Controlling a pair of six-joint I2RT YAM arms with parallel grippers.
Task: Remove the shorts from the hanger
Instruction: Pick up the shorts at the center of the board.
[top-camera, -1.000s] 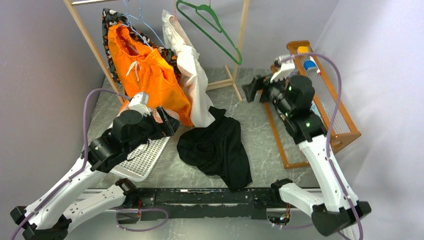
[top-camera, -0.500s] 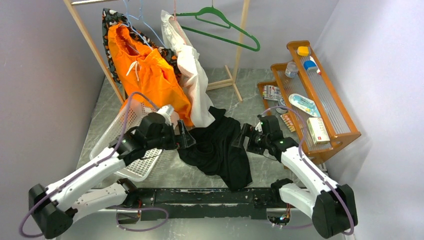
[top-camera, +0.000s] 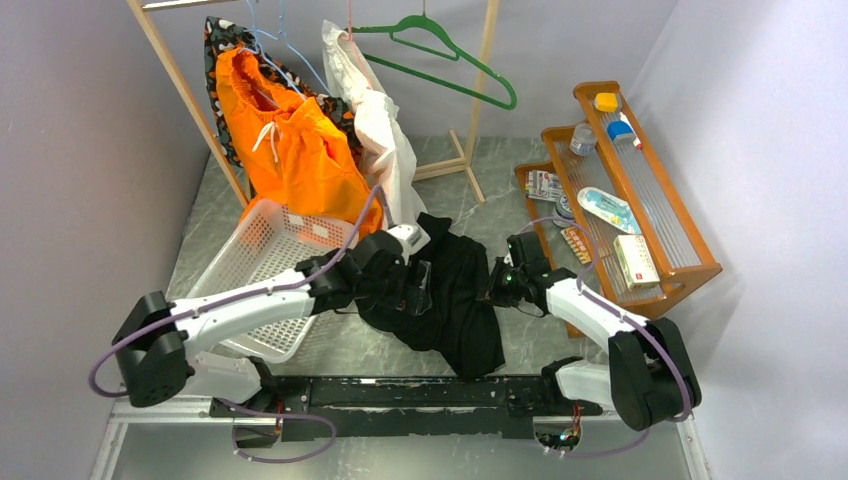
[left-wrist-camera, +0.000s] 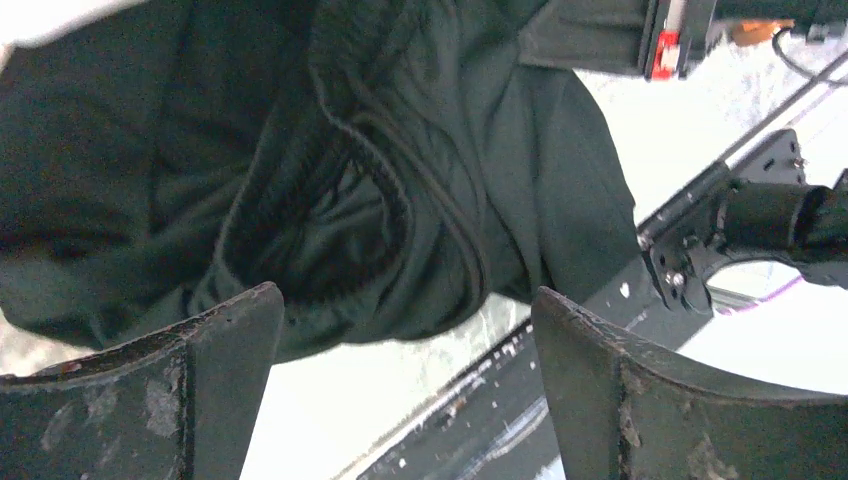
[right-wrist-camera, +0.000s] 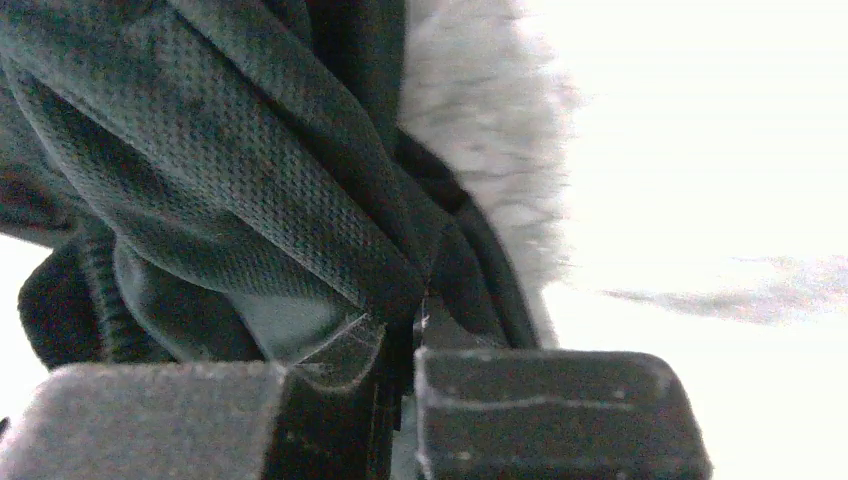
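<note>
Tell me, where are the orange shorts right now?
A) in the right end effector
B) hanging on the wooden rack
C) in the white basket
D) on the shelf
B: the orange shorts hang on the wooden rack, while the right end effector pinches the black garment instead.

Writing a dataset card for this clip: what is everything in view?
shorts: one, bright orange, hung on the rack's left
patterned garment: one, black and orange, behind the shorts
white garment: one, white, hung beside the shorts
green hanger: one, green, bare on the rack
rack: one, pale wood, at the back
basket: one, white, table's left
black garment: one, black, crumpled mid-table
shelf: one, brown wood, right side
small items: several, mixed colours, on the shelf
table: one, grey marble, under everything
left gripper: one, black, open above the black garment
right gripper: one, black, shut on the black garment
</note>
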